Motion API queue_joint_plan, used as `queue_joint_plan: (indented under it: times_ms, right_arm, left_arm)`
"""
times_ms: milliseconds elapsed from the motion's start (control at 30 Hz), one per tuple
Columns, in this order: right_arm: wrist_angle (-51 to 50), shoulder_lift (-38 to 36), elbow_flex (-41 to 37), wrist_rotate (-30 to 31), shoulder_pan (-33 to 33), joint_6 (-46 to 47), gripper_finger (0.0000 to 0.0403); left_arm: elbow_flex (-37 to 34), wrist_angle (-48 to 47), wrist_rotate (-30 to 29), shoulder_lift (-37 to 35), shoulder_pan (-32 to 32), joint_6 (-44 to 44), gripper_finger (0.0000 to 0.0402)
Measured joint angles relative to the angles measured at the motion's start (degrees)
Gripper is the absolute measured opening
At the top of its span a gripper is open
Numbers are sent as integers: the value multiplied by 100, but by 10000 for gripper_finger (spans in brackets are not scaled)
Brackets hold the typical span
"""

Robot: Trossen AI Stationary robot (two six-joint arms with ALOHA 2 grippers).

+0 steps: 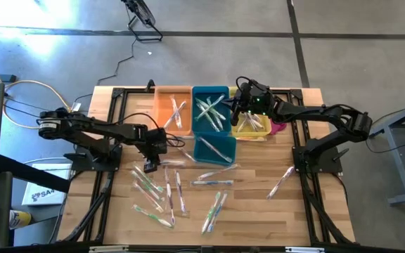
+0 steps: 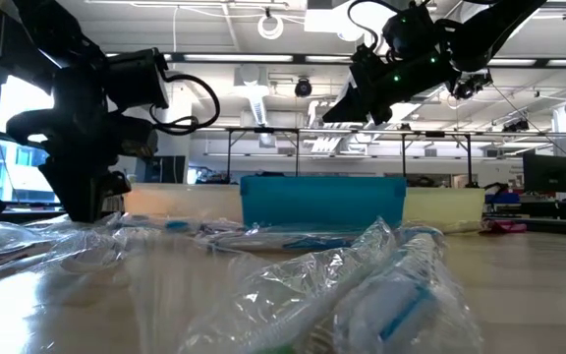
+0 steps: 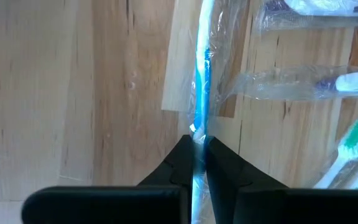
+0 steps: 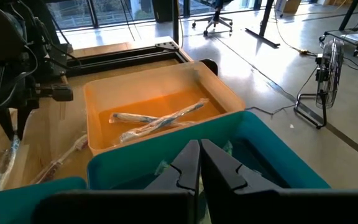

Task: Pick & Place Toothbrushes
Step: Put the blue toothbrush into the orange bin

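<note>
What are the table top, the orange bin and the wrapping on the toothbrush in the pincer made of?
Table top: looks like pale wood with a smooth finish, showing grain and plank seams. Orange bin: probably plastic, smooth and slightly translucent. Wrapper on the blue toothbrush in the left pincer: thin clear plastic film, crinkled and glinting.

Crinkled clear wrappers holding toothbrushes (image 2: 362, 285) are seen blurred across the lower frame on the wooden worktop (image 2: 529, 285). A blue bin (image 2: 322, 202) is set at the centre. The left tool (image 2: 91, 202) is lowered at the left; the right tool (image 2: 347, 108) is raised at upper right.
</note>
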Motion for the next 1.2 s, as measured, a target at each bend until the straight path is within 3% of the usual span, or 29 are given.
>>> queue_joint_plan:
  times_ms: [200,467,767,1200]
  right_arm:
    - [0,0,0,1,2,0,7]
    - [2,0,1,1,2,27,7]
    - [2,0,2,-13,2,41,7]
    - [2,0,2,-15,2,-22,7]
  left_arm:
    - [66,-180,-80,-66,3,37,18]
    - [836,-1507,-653,-181,7,336,19]
    - [1446,-2087,-929,-314,9,482,19]
    - [1486,-2352,-1278,-1511,11,209,19]
